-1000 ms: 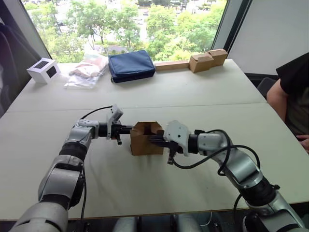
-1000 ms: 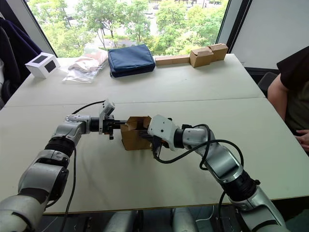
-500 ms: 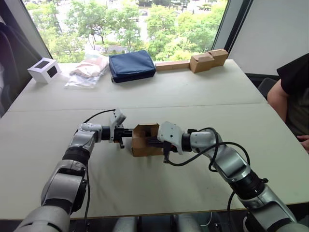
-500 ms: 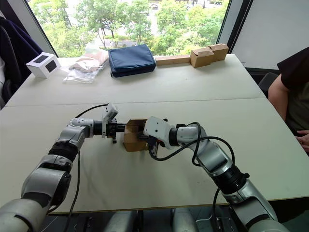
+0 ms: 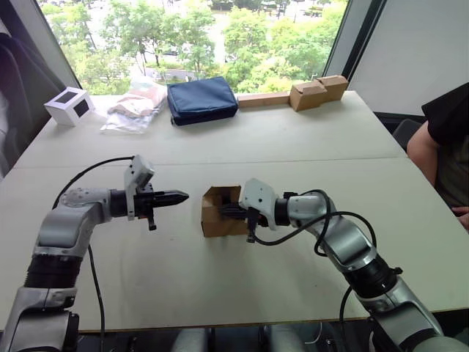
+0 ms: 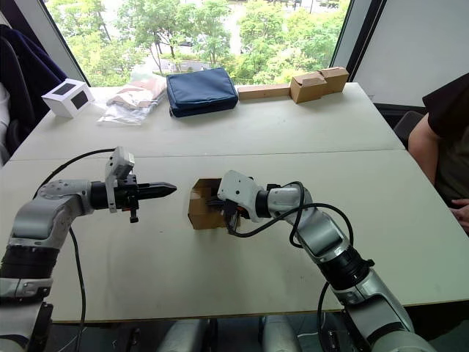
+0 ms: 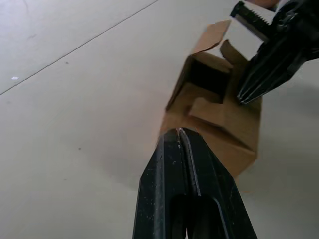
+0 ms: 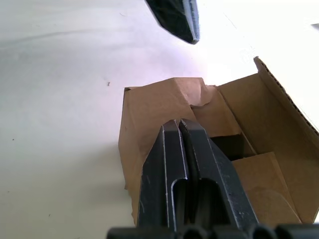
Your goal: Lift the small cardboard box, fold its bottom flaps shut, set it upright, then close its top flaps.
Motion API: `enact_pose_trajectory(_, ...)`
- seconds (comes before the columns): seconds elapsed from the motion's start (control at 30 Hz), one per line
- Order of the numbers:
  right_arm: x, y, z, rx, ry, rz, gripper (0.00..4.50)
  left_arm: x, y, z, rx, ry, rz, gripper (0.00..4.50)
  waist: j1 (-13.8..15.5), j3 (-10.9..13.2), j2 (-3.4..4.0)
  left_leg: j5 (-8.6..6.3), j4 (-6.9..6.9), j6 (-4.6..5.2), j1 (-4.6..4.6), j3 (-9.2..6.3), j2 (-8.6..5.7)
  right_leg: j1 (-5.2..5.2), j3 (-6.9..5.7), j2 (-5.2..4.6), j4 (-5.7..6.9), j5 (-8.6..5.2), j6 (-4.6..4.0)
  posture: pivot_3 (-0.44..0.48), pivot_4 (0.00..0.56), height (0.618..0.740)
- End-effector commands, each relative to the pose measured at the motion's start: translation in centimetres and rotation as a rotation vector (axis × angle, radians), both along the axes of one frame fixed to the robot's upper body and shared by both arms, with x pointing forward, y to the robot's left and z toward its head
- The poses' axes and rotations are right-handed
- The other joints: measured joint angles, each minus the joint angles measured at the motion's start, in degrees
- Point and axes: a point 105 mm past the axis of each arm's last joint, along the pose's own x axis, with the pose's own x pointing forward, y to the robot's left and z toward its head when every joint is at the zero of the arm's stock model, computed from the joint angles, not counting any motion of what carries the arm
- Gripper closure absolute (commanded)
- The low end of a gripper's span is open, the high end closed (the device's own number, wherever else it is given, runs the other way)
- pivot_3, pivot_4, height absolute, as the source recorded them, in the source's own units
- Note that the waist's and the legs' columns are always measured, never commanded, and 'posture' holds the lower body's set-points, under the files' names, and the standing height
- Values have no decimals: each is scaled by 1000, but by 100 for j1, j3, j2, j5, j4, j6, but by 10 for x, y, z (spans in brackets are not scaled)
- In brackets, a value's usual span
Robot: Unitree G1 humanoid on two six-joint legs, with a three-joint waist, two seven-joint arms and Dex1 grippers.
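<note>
The small cardboard box [image 5: 218, 217] stands on the white table, just left of centre, plain brown. Its top flaps [image 8: 160, 99] are partly folded inward, with a dark gap left between them, and one flap [image 7: 213, 37] still sticks up. My right gripper [image 5: 228, 211] is shut and empty, reaching from the right with its fingers lying over the box's top; whether they touch the flaps I cannot tell. My left gripper [image 5: 180, 196] is shut too, pointing at the box from the left with a gap of bare table between them.
Along the far edge lie a white box with a black panel [image 5: 67, 105], a plastic bag [image 5: 135, 104], a navy pouch [image 5: 201, 99] and tan boxes on a cardboard strip [image 5: 315, 91]. A seated person [image 5: 447, 132] is at the right edge.
My left gripper has drawn back to the left, away from the box's side. The right gripper stays at the box's top and the box has not moved.
</note>
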Motion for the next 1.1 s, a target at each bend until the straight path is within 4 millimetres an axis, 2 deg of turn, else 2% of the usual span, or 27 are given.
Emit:
enact_pose_trajectory(0.03, -2, 2, 12, 37, -41, 19, 4500, -13, -19, 10, -24, -28, -45, 4489, -4, 0, 0, 0, 0, 0, 0, 0, 0, 0, 0, 0, 0, 0, 0, 0, 150, 737)
enact_pose_trajectory(0.2, -2, 4, 13, 38, -50, 22, 4500, -19, -34, -6, -23, 2, -62, 4489, -11, 0, 1, 0, -1, -1, 2, 1, 0, -1, -1, 3, 0, 0, 0, 0, 150, 737)
enact_pose_trajectory(0.4, -1, 2, 18, 46, -60, 17, 4500, -18, -36, -16, -6, 7, -58, 4489, -9, 0, 1, 1, -2, -1, 2, 2, 0, -1, -1, 5, -1, 0, -1, 0, 150, 737)
enact_pose_trajectory(0.43, -4, 3, 24, 80, -59, 33, 4500, -18, -36, -18, 1, 9, -60, 4489, -2, 0, 1, 1, -2, -1, 2, 2, 0, -1, -1, 5, -1, 0, -1, 0, 150, 737)
enact_pose_trajectory(0.53, -12, 6, 59, 259, -52, 78, 4500, -16, -35, -23, 18, 1, -50, 4489, -5, 0, 1, 1, -2, -1, 2, 2, -2, 0, -1, 3, -2, 0, -1, 0, 150, 737)
enact_pose_trajectory(0.63, -2, 5, 72, 288, -84, 32, 4500, -14, -35, -21, -1, -6, -40, 4489, -10, 0, 1, 1, -3, -1, 3, 1, -1, 0, -1, 4, -1, 0, -1, 0, 150, 737)
enact_pose_trajectory(0.8, 29, 3, 55, 103, -168, -106, 4500, -17, -36, -23, 5, 9, -62, 4489, -9, -1, 2, 1, -4, -2, 9, 2, -2, 3, -1, 3, 0, 0, -1, 0, 150, 737)
enact_pose_trajectory(0.9, 40, 4, 49, 23, -208, -143, 4500, -16, -34, -21, 4, 5, -58, 4489, -16, -1, 2, 2, -4, -3, 7, 5, -3, 0, -1, 2, -1, 0, -1, 0, 150, 737)
enact_pose_trajectory(1.03, 40, 4, 35, -37, -201, -131, 4500, -14, -34, -20, 3, -1, -54, 4489, -15, -1, 2, 2, -5, -3, 7, 5, -3, 0, -1, 4, -1, -1, -1, 0, 150, 737)
enact_pose_trajectory(1.1, 29, 6, 31, -28, -172, -79, 4500, -14, -33, -19, 5, -6, -52, 4489, -13, -1, 2, 2, -6, -3, 7, 5, -3, 1, -2, 4, -1, 0, -1, 0, 150, 737)
